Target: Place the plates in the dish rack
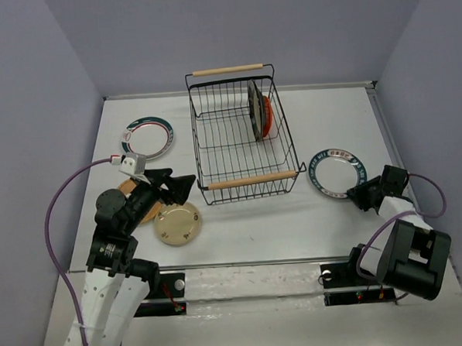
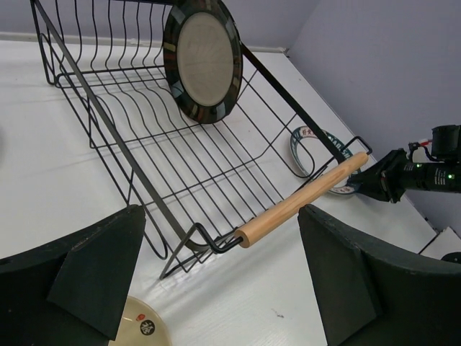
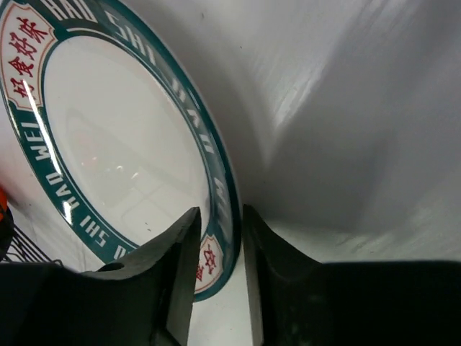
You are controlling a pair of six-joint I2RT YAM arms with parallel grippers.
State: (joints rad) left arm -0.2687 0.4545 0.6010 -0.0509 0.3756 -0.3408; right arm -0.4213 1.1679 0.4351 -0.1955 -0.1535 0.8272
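Note:
The black wire dish rack [image 1: 241,145] stands mid-table; a black-rimmed plate [image 1: 254,108] and an orange plate [image 1: 267,117] stand upright in its far right part. My left gripper [image 1: 181,189] is open and empty, hovering just left of the rack's near wooden handle [image 2: 302,202], above the cream speckled plate [image 1: 178,224]. A tan-brown plate [image 1: 128,186] lies mostly hidden under my left arm. One teal-striped white plate [image 1: 147,139] lies at the far left. My right gripper [image 3: 220,216] is closing on the near right rim of the other teal-striped plate [image 3: 122,144], right of the rack [image 1: 336,172].
Purple walls enclose the table on three sides. The right teal-striped plate lies close to the rack's near right corner. A second wooden handle [image 1: 227,69] tops the rack's far side. Bare white table [image 1: 296,224] lies between the two arms.

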